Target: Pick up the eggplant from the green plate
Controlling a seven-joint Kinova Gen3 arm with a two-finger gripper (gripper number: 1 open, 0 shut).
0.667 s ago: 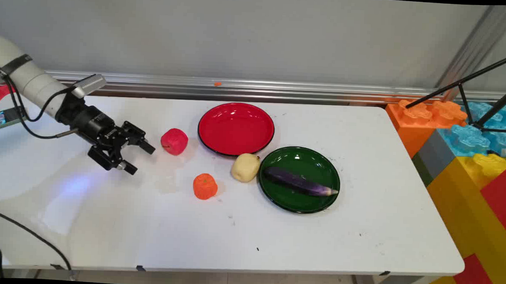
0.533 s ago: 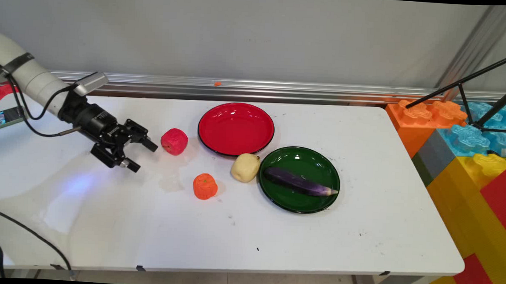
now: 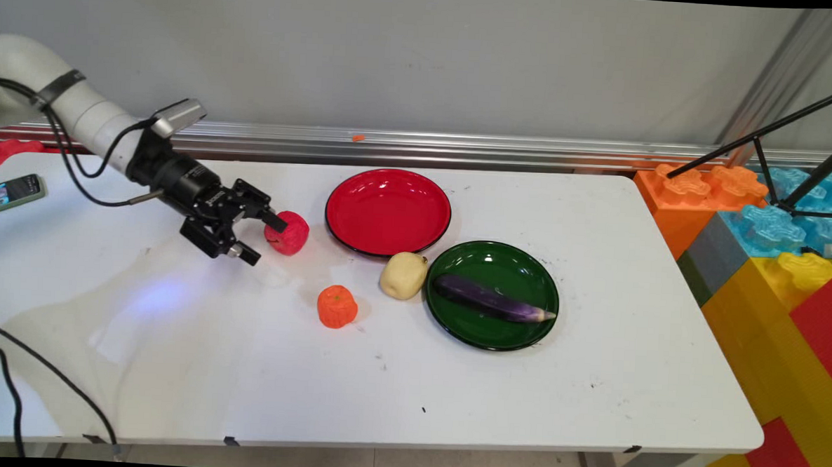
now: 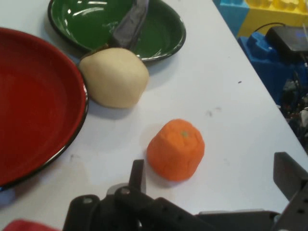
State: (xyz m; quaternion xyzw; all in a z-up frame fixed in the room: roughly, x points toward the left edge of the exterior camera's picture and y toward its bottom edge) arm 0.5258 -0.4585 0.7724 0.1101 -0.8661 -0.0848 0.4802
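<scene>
My black gripper (image 3: 262, 240) is open and well above the table's left part, pointing right. Its far finger overlaps the left edge of a red apple (image 3: 289, 233) in the main view; contact cannot be told. In the hand view the gripper (image 4: 213, 176) frames an orange fruit (image 4: 176, 149) that stands between and beyond the fingers, nothing held. The orange fruit (image 3: 336, 306) sits right of and nearer than the gripper. A pale yellow fruit (image 3: 403, 275) lies between the empty red plate (image 3: 389, 183) and the green plate (image 3: 496, 335), which holds a purple eggplant (image 3: 492, 300).
A phone (image 3: 15, 191) lies at the table's far left. Large coloured toy blocks (image 3: 773, 263) stand off the right end, with a black tripod (image 3: 764, 147) above them. Black cables (image 3: 37, 375) cross the near left corner. A metal rail (image 3: 462, 148) runs along the back.
The gripper has moved right and a little farther back, from a gap left of the red apple to right beside it. Its fingers stayed open. Nothing on the table has shifted.
</scene>
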